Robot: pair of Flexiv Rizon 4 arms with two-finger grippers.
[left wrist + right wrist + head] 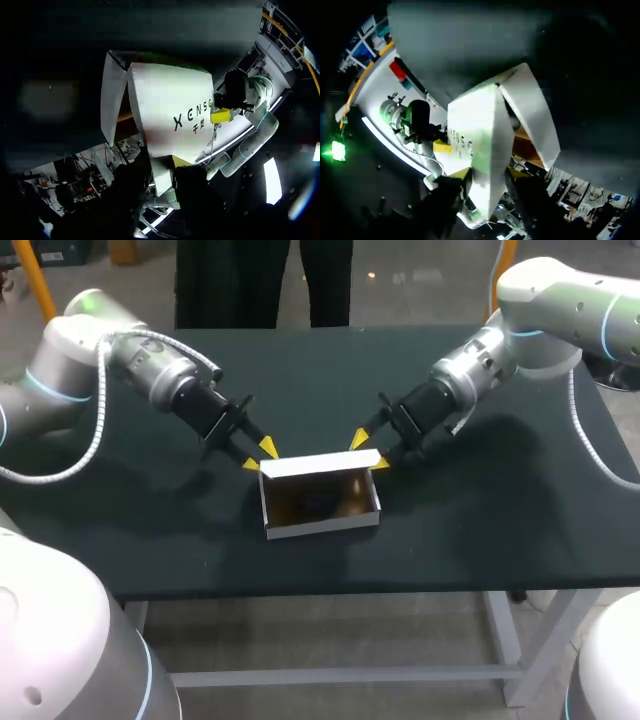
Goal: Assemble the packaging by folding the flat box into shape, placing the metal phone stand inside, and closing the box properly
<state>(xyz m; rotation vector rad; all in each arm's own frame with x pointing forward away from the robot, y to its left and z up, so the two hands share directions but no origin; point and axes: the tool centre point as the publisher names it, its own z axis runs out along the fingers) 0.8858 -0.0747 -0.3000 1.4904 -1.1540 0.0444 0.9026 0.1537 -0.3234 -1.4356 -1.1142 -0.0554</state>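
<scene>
The white box (320, 528) stands open in the middle of the dark table (520, 520). Its lid flap (320, 462) rises along the far wall. My left gripper (259, 454) holds the lid's left end, and my right gripper (369, 450) holds the right end. In the left wrist view the printed lid (170, 110) runs down between my left gripper's (162, 169) fingers, with the other arm's yellow tip (220, 116) at its far end. In the right wrist view the folded lid (472, 130) fills my right gripper (487, 175). The box's inside is dim, and I cannot make out the stand.
Bare tabletop surrounds the box on all sides. The table's front edge (330, 585) lies a short way in front of the box.
</scene>
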